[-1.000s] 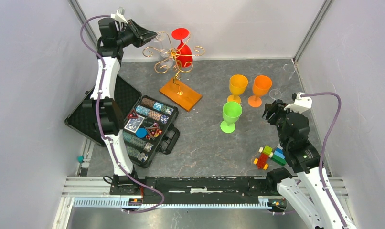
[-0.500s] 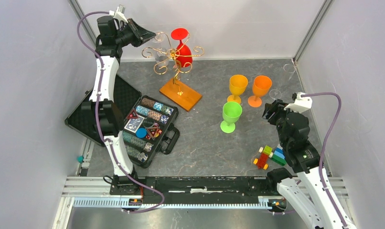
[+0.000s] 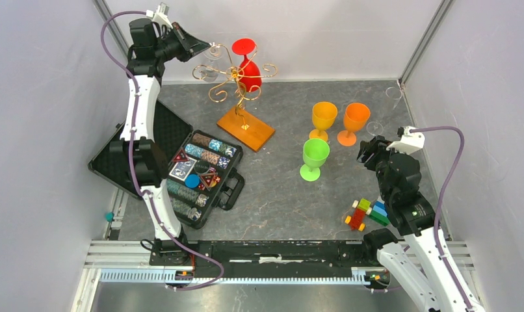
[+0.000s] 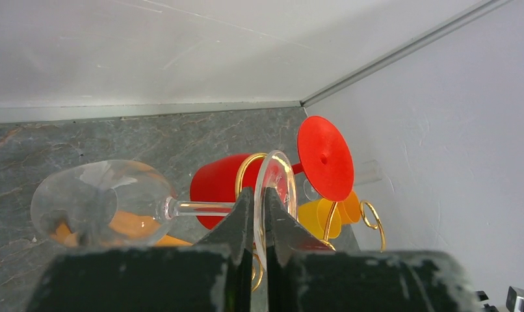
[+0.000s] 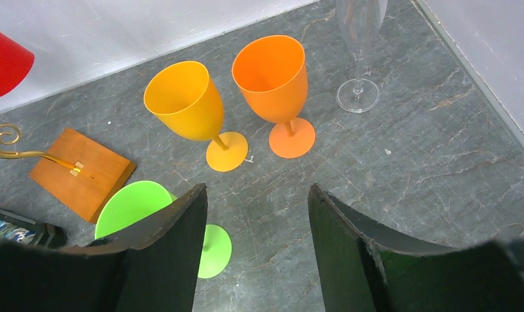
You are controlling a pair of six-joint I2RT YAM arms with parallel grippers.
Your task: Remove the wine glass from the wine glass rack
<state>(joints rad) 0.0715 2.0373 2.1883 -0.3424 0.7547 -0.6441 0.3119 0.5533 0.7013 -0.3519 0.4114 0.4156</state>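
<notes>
The wine glass rack, gold wire scrolls on an orange-brown wooden base, stands at the back of the table. A red wine glass hangs upside down on it. A clear wine glass hangs upside down at the rack's left arm, its round foot pinched edge-on in my left gripper. From above, that left gripper is high up against the rack's left side. My right gripper hangs open and empty over the table, to the right of the green glass.
Yellow, orange and green goblets stand at centre right, with a clear flute in the back right corner. An open black poker chip case lies left. Toy blocks sit beside my right arm. Walls enclose three sides.
My left gripper has closed on the clear glass's foot and shifted slightly up and left. The right arm has stayed still.
</notes>
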